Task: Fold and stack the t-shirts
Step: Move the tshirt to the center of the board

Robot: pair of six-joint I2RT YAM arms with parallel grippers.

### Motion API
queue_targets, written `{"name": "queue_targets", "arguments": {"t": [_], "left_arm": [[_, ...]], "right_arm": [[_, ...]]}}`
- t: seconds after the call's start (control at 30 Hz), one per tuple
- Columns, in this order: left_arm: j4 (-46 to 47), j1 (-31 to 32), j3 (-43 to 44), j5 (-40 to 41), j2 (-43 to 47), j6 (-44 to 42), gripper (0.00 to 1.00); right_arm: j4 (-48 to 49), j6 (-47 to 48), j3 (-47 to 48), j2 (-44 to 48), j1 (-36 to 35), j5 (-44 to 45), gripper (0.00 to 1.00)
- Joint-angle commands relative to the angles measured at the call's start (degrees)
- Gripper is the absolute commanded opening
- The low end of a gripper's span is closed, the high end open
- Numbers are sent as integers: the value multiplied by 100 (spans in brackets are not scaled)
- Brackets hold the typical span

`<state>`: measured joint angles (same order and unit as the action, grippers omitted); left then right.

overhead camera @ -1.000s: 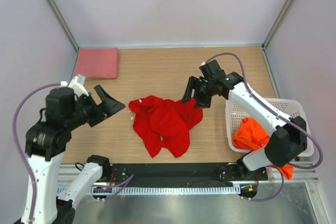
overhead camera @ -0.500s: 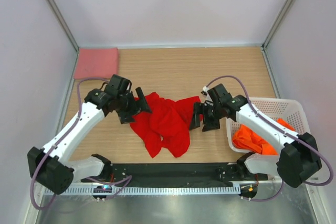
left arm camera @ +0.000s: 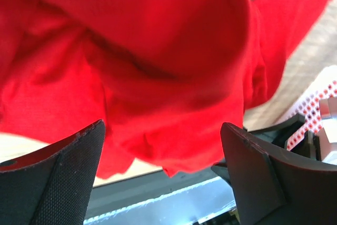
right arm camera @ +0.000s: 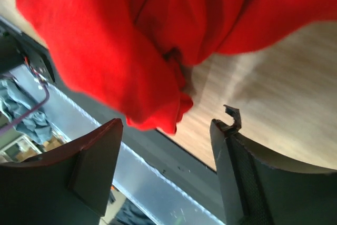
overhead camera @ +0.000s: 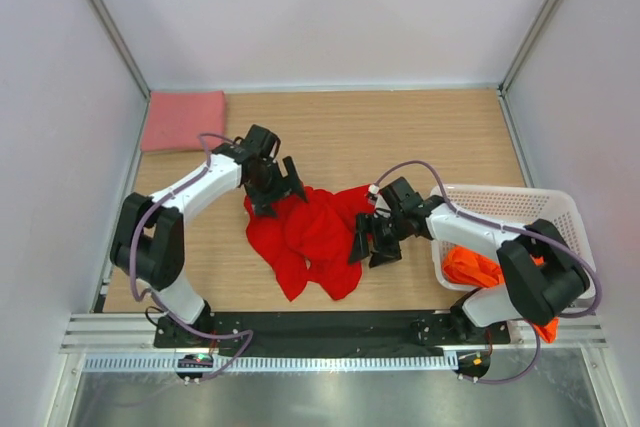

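While low over the red t-shirt (overhead camera: 312, 235), left hand (overhead camera: 279, 194) and right hand (overhead camera: 368, 251) agape.

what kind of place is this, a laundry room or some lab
Most likely a robotics lab test cell, not a home: a wooden table boxed in by plain white panels, two robot arms bolted at its near edge, and a red t-shirt beside a white lattice basket.

The red t-shirt (overhead camera: 312, 237) is one plain bright red. The pink t-shirt (overhead camera: 183, 119) is salmon, and the orange t-shirt (overhead camera: 478, 267) is vivid orange. The basket (overhead camera: 520, 205) is a white lattice. The table (overhead camera: 420, 137) shows light brown wood grain. The left gripper (overhead camera: 280, 197) and the right gripper (overhead camera: 368, 252) are black.
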<state>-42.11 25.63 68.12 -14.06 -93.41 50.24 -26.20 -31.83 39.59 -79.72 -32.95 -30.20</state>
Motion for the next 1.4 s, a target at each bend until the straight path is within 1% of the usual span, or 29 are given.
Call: {"name": "queue_targets", "arguments": {"t": [0.0, 0.03, 0.1, 0.13, 0.17, 0.23, 0.27, 0.33, 0.37, 0.43, 0.47, 0.5, 0.57, 0.67, 0.7, 0.73, 0.77, 0.83, 0.87, 0.9, 0.93, 1.03, 1.07, 1.13, 1.17, 1.2, 1.27, 1.3, 1.37], "left_arm": [[343, -189, 333, -202, -327, -233, 89], [396, -207, 369, -245, -484, -260, 87], [449, -207, 491, -342, -591, -313, 78], [501, -207, 509, -351, -617, -382, 72], [493, -225, 597, -351, -652, -427, 60], [502, -234, 659, -290, -661, -541, 47], [502, -260, 676, -255, -653, -559, 31], [511, -330, 729, -290, -644, -594, 13], [493, -356, 747, -281, -600, -594, 0], [484, -365, 791, -299, -469, -594, 0], [423, -374, 800, -272, -390, -612, 0], [397, -374, 808, -246, -171, -612, 0], [196, -374, 852, -193, 93, -612, 0], [-33, -374, 879, -167, 734, -655, 0], [-121, -374, 896, -141, 1110, -682, 0], [-192, -366, 948, -97, 1279, -699, 0], [-262, -374, 1001, -62, 1438, -743, 0], [-587, -365, 1150, -9, 1893, -884, 0], [-719, -374, 1377, 61, 2044, -936, 0], [-946, -374, 1501, 105, 2167, -1041, 0], [-1070, -374, 1781, 149, 2386, -1095, 0], [-1430, -374, 2248, 176, 2634, -1270, 0], [-1484, -374, 2598, 159, 2739, -1306, 0], [-1634, -365, 2960, 9, 2801, -1332, 0], [-1686, -374, 3188, -34, 2801, -1341, 0], [-1704, -366, 3538, -87, 2793, -1324, 0], [-1713, -366, 3918, -131, 2723, -1262, 1], [-1739, -374, 4285, -71, 2688, -1236, 0], [-1879, -365, 4630, 79, 2609, -1192, 0]], "right_arm": [[642, -191, 40, -271, -36, -5, 71], [651, -200, 31, -307, -36, 101, 70], [695, -262, 13, -368, -45, 207, 63], [747, -288, -4, -386, -54, 198, 61], [791, -323, -22, -386, -54, 172, 56], [975, -464, -66, -386, -54, 146, 50], [1037, -525, -92, -386, -54, 119, 44], [1160, -648, -136, -369, -45, 75, 34], [1195, -683, -136, -360, -54, 67, 27], [1283, -788, -154, -246, -54, 75, 17], [1301, -815, -162, -167, -54, 93, 5], [1284, -824, -145, -79, -54, 232, 2], [1056, -763, -66, 314, -62, 443, 2], [389, -456, 424, 1001, -54, 1154, 2], [187, -368, 566, 1203, -54, 1374, 1], [-189, -315, 706, 1370, -54, 1872, 2], [-376, -106, 856, 1702, -54, 2094, 2], [-989, 106, 1444, 1968, -45, 2787, 1], [-1193, 307, 1672, 2074, -45, 2991, 1], [-1386, 423, 2153, 2231, -36, 3315, 1], [-1728, 606, 2401, 2294, -36, 3727, 1], [-2230, 906, 3403, 2417, -27, 4152, 2], [-2310, 1020, 3884, 2418, -36, 4336, 2], [-2530, 1284, 4353, 2444, -36, 4539, 2], [-2574, 1381, 4799, 2435, -27, 4688, 1], [-2636, 1556, 5012, 2444, -36, 4750, 2], [-2698, 1680, 5591, 2383, -27, 4839, 2], [-2741, 1820, 5742, 2365, -36, 4752, 2], [-2803, 1952, 6110, 2234, -36, 4550, 2]]}}
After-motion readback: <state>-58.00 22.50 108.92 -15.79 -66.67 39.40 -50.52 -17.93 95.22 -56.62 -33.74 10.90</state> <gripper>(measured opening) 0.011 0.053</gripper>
